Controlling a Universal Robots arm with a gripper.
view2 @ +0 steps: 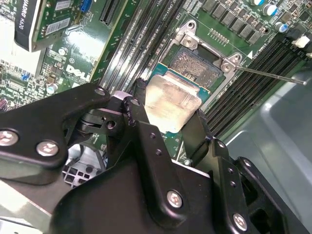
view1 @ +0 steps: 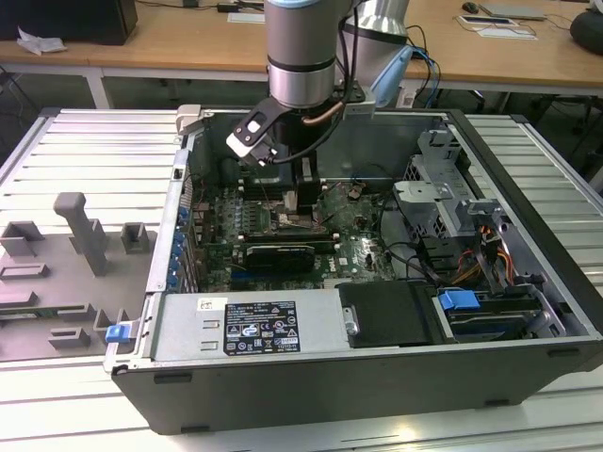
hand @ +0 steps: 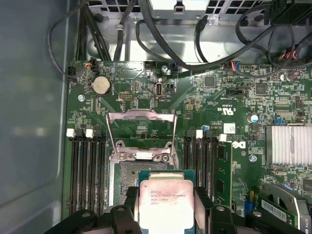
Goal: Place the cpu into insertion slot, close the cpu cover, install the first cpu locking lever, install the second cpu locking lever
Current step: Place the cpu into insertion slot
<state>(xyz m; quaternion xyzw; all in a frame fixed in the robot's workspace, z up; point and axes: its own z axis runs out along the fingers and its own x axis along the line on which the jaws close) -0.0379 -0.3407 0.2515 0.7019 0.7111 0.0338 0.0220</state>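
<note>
My gripper [hand: 165,204] is shut on the cpu [hand: 165,192], a small square chip with a silvery top, gripped at two opposite edges by black fingers [view2: 138,113]. In both wrist views the cpu [view2: 171,100] hangs just over the near edge of the insertion slot [view2: 197,66], tilted and apart from it. The slot's dark centre [hand: 127,178] lies bare. The cpu cover [hand: 141,117], a thin silver frame, stands swung open on the far side of the slot. A thin metal lever rod [view2: 273,75] sticks out beside the socket. In the exterior view the gripper [view1: 300,196] reaches down into the open computer case.
Black memory slots [hand: 87,170] flank the socket on both sides. A finned heat sink [hand: 290,144], a coin battery [hand: 101,85] and black cables [hand: 161,46] are nearby. The case walls [view1: 179,217], power supply [view1: 245,325] and drive cage [view1: 443,188] hem in the board.
</note>
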